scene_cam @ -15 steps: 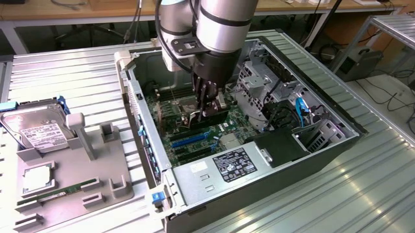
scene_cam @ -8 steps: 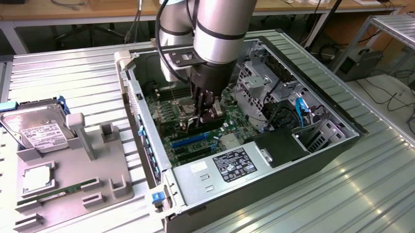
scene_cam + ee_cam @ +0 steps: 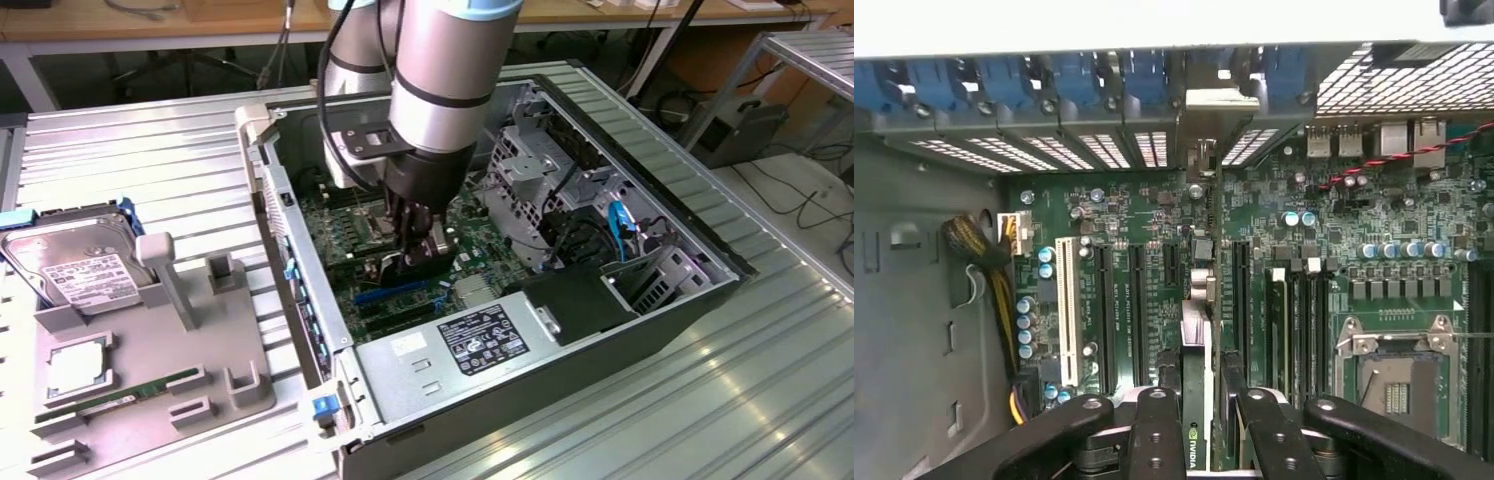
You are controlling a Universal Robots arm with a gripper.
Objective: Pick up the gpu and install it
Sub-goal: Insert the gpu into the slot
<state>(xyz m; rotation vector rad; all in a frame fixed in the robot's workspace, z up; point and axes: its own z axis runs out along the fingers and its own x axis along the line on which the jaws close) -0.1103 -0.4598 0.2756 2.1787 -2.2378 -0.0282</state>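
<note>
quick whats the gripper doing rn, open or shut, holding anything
Gripper: shut on the gpu, held edge-on over the motherboard slots inside the computer case.

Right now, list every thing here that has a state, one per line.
Gpu card: held edge-on between the fingers, above the green motherboard.
Gripper: shut on the card, down inside the case.
Black computer case: side panel off, interior exposed.
Silver hard drive: lying on the grey holder tray.
Narrow green RAM stick: lying on the tray.
</note>
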